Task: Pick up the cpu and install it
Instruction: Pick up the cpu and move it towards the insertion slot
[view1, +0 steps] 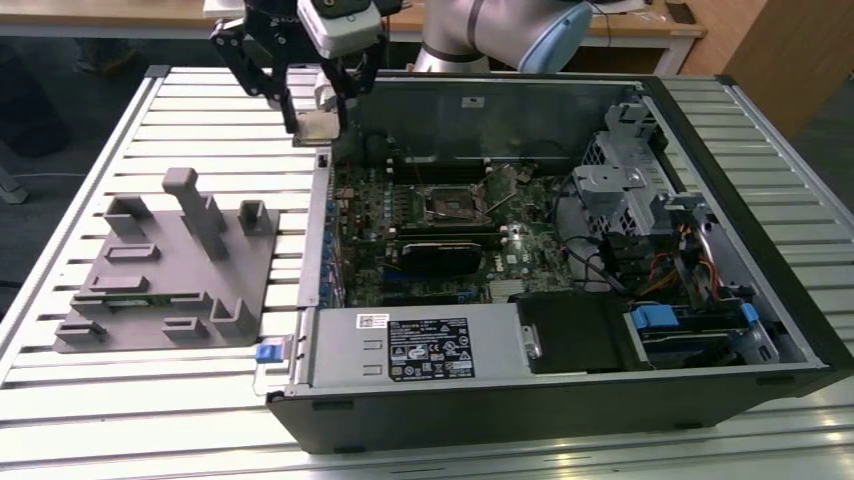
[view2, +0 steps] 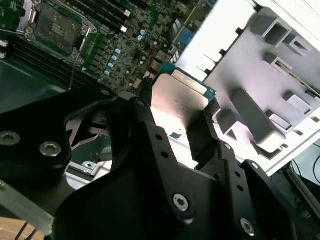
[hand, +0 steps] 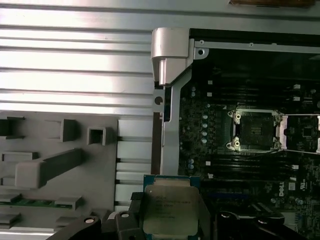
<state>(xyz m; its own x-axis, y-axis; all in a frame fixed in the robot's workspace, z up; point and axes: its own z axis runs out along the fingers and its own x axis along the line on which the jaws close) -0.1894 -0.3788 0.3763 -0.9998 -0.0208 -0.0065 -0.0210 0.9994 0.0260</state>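
The cpu (view1: 316, 128), a thin square chip with a silvery top, hangs in the air between my gripper's (view1: 312, 112) fingers, which are shut on its two edges. It hovers over the slatted table just outside the far corner of the open computer case (view1: 561, 400), on the exterior view's left. Both wrist views show the cpu (view2: 180, 95) (hand: 169, 207) clamped flat in the black gripper (view2: 176, 114) (hand: 170, 222). The motherboard socket (view1: 451, 205) (view2: 57, 30) (hand: 254, 130) lies open, its metal frame lifted, some way from the chip.
A grey plastic fixture (view1: 160, 280) (view2: 270, 100) (hand: 50, 165) with upright blocks lies on the aluminium slat table (view1: 200, 110) at the exterior view's left. The case's raised wall (hand: 170, 50) stands between chip and motherboard. Drive cages and cables (view1: 667, 230) crowd the case's other side.
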